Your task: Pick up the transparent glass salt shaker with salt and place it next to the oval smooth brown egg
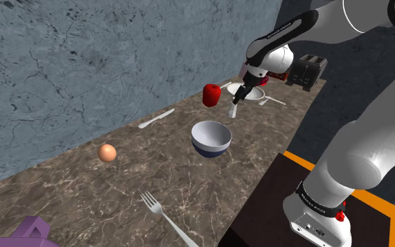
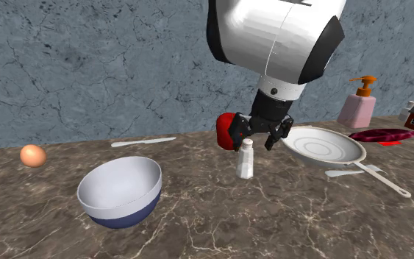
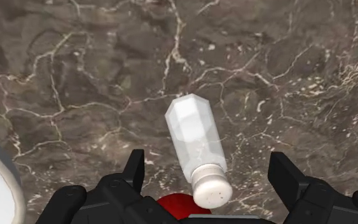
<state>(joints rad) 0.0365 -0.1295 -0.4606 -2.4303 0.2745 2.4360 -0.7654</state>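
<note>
Presently the jaws are held wide apart over the salt shaker point(image 2: 245, 159), which is touched by neither finger (it stands upright on the tabletop point(image 2: 286, 221), just beside a white pan point(image 2: 323, 146)). The egg point(image 1: 106, 152) is seen well apart, beyond a bowl point(image 1: 211, 138).

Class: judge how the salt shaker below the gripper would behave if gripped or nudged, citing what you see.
The salt shaker stands tall and narrow on the counter, so a sideways nudge would probably tip it. Its smooth faceted sides may slip from the gripper, open around it. Small beside the bowl, likely light.
</note>
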